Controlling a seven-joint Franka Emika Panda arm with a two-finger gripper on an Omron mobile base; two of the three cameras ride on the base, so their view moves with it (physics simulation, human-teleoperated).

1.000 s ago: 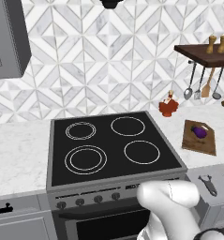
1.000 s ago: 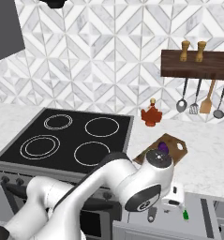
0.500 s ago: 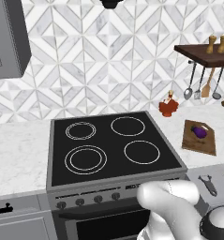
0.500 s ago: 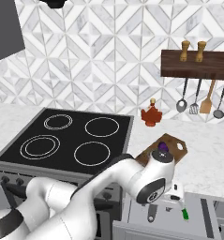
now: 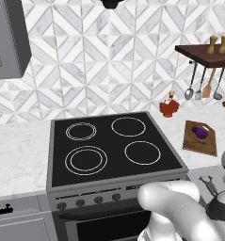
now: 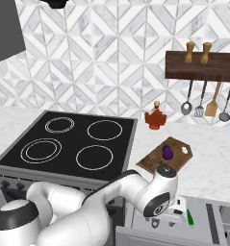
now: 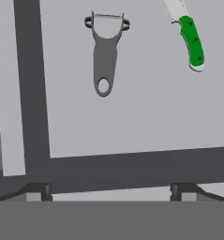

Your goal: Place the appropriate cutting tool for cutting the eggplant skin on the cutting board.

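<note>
The dark grey Y-shaped peeler point(image 7: 105, 56) lies flat on a grey drawer floor point(image 7: 146, 117), forked head away from me; it shows small in the base views point(image 5: 209, 182) point(image 6: 155, 223). My gripper point(image 7: 111, 191) hovers over the drawer, open, its fingertips point(image 7: 38, 190) wide apart with nothing between them, and the peeler is ahead of them, apart. The brown cutting board point(image 6: 157, 162) point(image 5: 199, 142) sits on the counter right of the stove. The purple eggplant point(image 6: 167, 152) point(image 5: 200, 132) rests on it.
A green-handled knife point(image 7: 191, 41) point(image 6: 189, 217) lies right of the peeler in the same drawer. A dark divider point(image 7: 31, 84) runs along the drawer's left. The black stove point(image 5: 111, 146), a red bottle point(image 6: 155, 118) and hanging utensils point(image 6: 205, 101) stand behind.
The arm has swung a little to the right and its wrist has dipped over the drawer. Peeler, knife, board and eggplant lie where they were.
</note>
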